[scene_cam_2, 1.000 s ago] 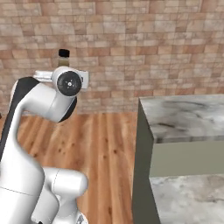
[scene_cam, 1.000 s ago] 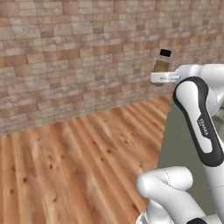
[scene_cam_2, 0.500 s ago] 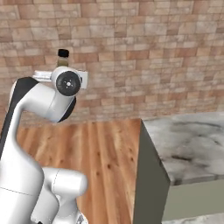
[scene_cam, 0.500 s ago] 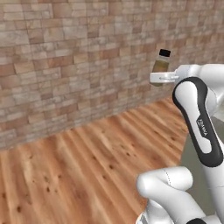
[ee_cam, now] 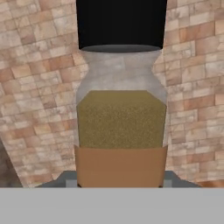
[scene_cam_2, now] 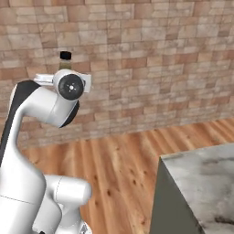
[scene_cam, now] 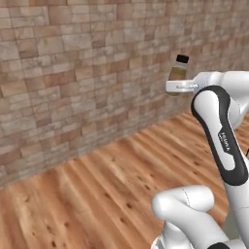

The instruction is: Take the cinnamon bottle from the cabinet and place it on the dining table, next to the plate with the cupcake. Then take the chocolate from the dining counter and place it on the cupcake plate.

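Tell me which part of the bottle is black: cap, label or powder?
The cap of the bottle is black; the label is orange-brown and the powder olive-brown.

- Left and right base views look forward past the arm (scene_cam: pixel 219 141), sharing a brick wall (scene_cam: pixel 73 73) and wood floor (scene_cam_2: pixel 119 160).
- Hand view sits very close behind the cinnamon bottle (ee_cam: pixel 121 109), facing the wall.

White arm (scene_cam: pixel 214 116), glossy rounded shells w/ smooth bulging joints; a black inlay band runs down the upper link (scene_cam: pixel 224 141) and carries small white lettering, too small to read. In right base view the wrist joint (scene_cam_2: pixel 70 86) ends in a round white cap w/ dark grey disc at centre and a tiny pale dot in its middle, black trim curving under it and along the link's left edge. Lower segments (scene_cam_2: pixel 55 196) are plain white, fat cylinders w/ thin seam lines.
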